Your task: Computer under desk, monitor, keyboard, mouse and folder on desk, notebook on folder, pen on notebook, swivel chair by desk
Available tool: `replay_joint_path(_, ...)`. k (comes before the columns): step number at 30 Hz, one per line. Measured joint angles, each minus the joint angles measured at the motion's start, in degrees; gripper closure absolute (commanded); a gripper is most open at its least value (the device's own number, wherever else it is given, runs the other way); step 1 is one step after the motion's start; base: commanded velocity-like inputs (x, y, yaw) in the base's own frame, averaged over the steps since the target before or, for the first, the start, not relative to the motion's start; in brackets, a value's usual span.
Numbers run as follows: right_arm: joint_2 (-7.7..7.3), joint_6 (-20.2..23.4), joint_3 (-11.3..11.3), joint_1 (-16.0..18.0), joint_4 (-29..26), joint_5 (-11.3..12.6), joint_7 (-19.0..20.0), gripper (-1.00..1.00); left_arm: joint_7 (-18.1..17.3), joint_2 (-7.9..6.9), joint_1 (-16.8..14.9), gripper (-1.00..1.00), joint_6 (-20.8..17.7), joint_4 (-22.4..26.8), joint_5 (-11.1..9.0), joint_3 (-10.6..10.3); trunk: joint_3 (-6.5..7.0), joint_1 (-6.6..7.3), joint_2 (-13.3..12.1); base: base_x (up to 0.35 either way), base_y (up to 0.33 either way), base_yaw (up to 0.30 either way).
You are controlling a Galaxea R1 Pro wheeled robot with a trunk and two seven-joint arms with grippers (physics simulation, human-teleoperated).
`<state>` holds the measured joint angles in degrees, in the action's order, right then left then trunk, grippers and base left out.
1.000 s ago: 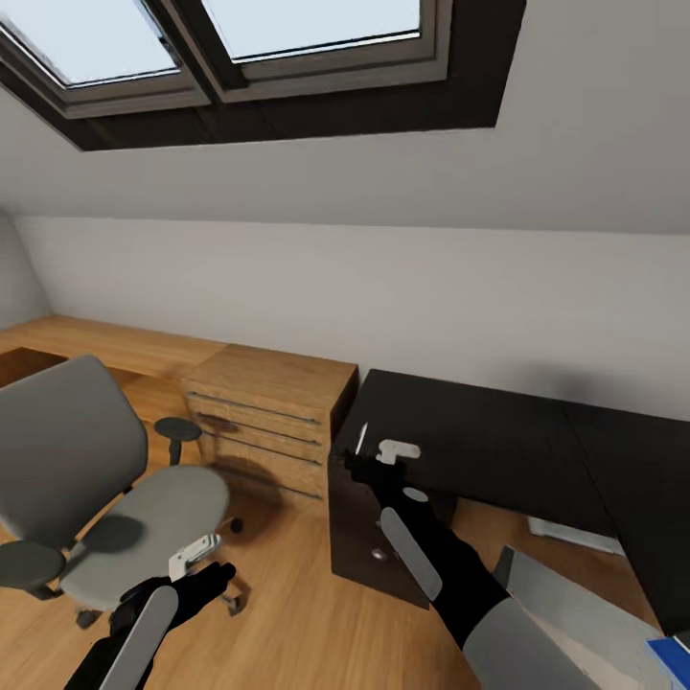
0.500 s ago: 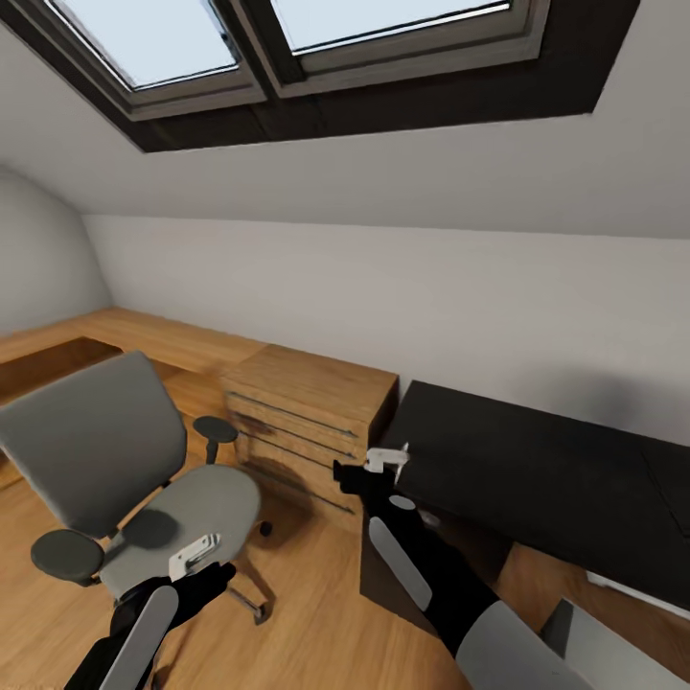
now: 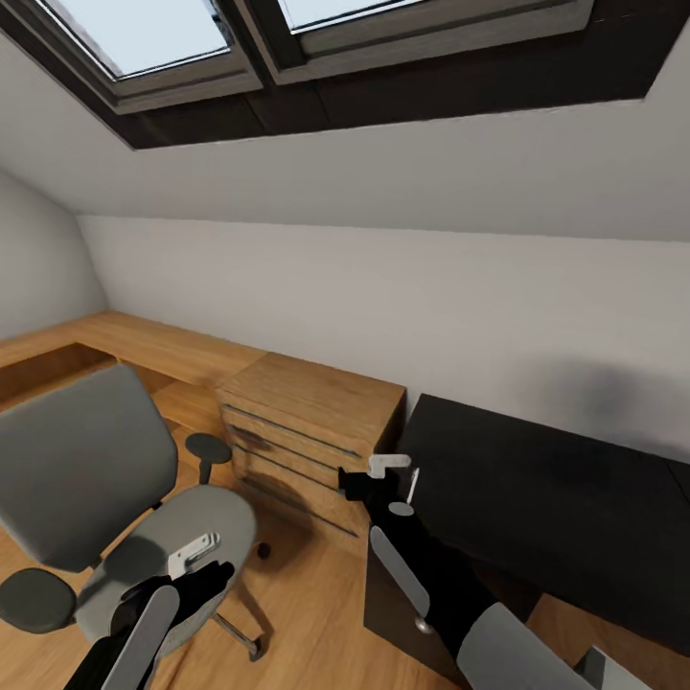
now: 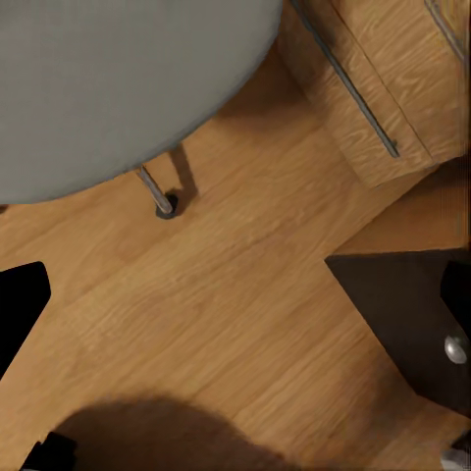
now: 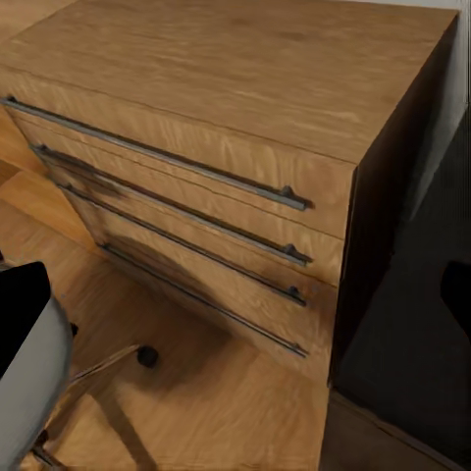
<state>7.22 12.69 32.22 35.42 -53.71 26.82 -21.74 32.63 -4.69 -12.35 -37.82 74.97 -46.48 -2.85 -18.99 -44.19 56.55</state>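
Right tool (image 3: 398, 476) is open and empty, near the left end of the black bench (image 3: 556, 498). Left tool (image 3: 196, 558) hangs over the one swivel chair (image 3: 96, 479); can't tell if it's apart or together. One wood drawer chest (image 3: 307, 431) with four long handles sits between chair and bench.

The upholstered swivel chair (image 3: 86, 479) is grey with black armrests; the slab-topped desk (image 3: 556, 498) is black; the drawer chest (image 3: 307, 431) is light, grained wood.
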Motion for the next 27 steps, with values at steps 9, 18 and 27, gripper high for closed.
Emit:
replay_joint_path(9, 1.97, -0.3, -0.4, 4.0, 19.2, -3.1, -6.0, -1.00, -0.4, 0.00, -0.1, -1.00, 2.6, 4.7, 0.0, -0.1, 0.00, -0.03, 0.0, 0.053, 0.000, 0.000)
replay_joint_path(18, 1.74, -0.4, -0.7, 7.9, 26.0, -2.9, -8.2, -1.00, -0.4, 0.00, 0.1, -1.00, 2.5, 7.7, -0.1, -1.7, 0.00, 0.00, 0.0, 0.191, 0.000, 0.000)
replay_joint_path(27, 1.51, -2.9, -0.9, 10.8, 31.8, -2.5, -8.1, -1.00, -0.4, 0.00, 0.1, -1.00, 2.5, 7.7, -0.1, -1.9, 0.00, -0.01, 0.0, 0.287, 0.000, 0.000)
